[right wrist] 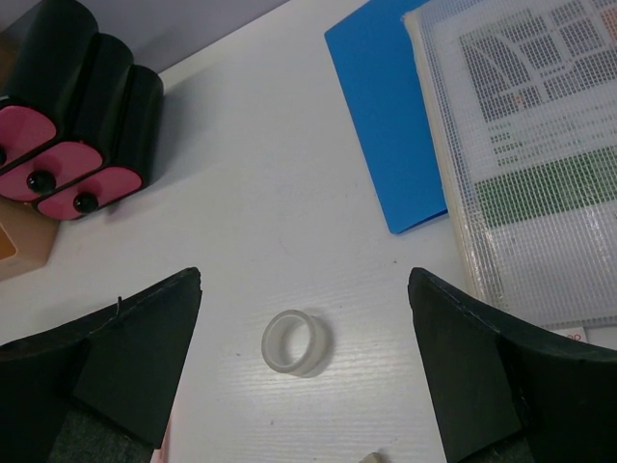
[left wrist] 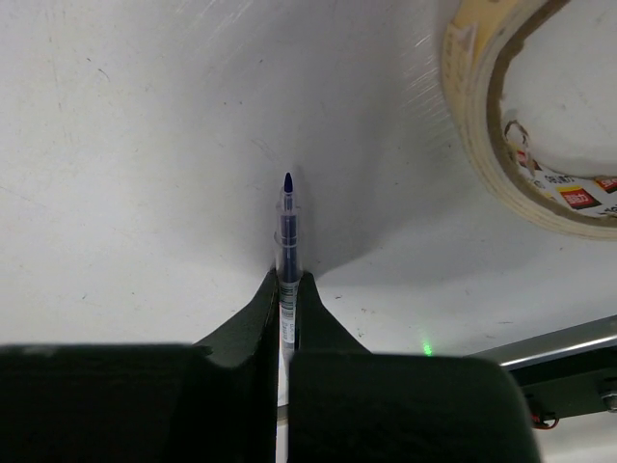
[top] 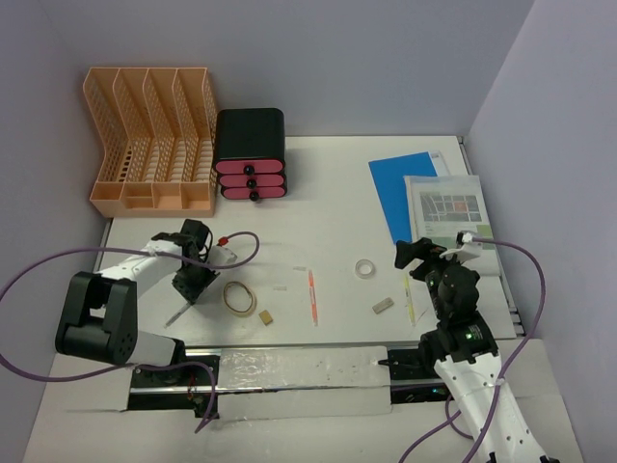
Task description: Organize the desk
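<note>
**A:** Where does the desk sit?

**B:** The desk (top: 328, 193) spreads beneath both grippers. The left gripper (left wrist: 286, 280) has its jaws pressed together on a blue pen (left wrist: 287, 227), which sticks straight out ahead of the fingers, close over the surface.

**A:** And the other?

**B:** The right gripper (right wrist: 304, 280) is spread wide and holds nothing. A small clear ring (right wrist: 277, 343) lies below the gap.

**A:** What might go wrong?

**B:** I'd say the pen is thin and slick and is pinched at one spot, so it could swivel or slide out. Carried low, its tip could scrape the desk. A tape roll (left wrist: 472, 106) just beside that gripper could get nudged.

**A:** Surface and room?

**B:** The top is smooth, white and faintly glossy. Plain pale walls close in the far side and both flanks.
</note>
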`<action>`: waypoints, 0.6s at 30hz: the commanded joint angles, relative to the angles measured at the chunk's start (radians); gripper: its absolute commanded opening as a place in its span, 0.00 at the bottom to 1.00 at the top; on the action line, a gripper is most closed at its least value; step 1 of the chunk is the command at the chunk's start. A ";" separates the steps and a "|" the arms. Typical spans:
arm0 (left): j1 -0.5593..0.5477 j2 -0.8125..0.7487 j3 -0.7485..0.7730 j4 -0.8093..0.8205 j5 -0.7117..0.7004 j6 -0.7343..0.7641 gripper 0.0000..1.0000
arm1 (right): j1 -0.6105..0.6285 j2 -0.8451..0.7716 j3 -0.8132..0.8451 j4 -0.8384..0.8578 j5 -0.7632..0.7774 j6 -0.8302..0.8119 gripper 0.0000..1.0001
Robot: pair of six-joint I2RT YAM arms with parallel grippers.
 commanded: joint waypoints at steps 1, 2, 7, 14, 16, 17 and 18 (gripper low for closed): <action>-0.004 0.035 -0.023 0.076 0.107 0.004 0.00 | 0.006 0.032 0.014 0.052 -0.036 -0.020 0.93; -0.004 0.021 -0.024 0.075 0.107 0.001 0.00 | 0.006 0.050 0.011 0.065 -0.083 -0.035 0.91; 0.032 -0.133 -0.013 0.094 0.110 -0.038 0.00 | 0.006 0.184 0.036 0.159 -0.261 -0.107 0.82; 0.084 -0.434 0.093 0.104 0.187 -0.098 0.00 | 0.150 0.487 0.211 0.205 -0.271 -0.174 0.72; 0.084 -0.457 0.140 0.085 0.226 -0.125 0.00 | 0.244 0.595 0.309 0.194 -0.240 -0.255 0.72; 0.085 -0.463 0.165 0.072 0.253 -0.145 0.00 | 0.313 0.663 0.382 0.167 -0.216 -0.303 0.72; 0.086 -0.466 0.181 0.072 0.276 -0.156 0.00 | 0.352 0.731 0.425 0.140 -0.187 -0.354 0.72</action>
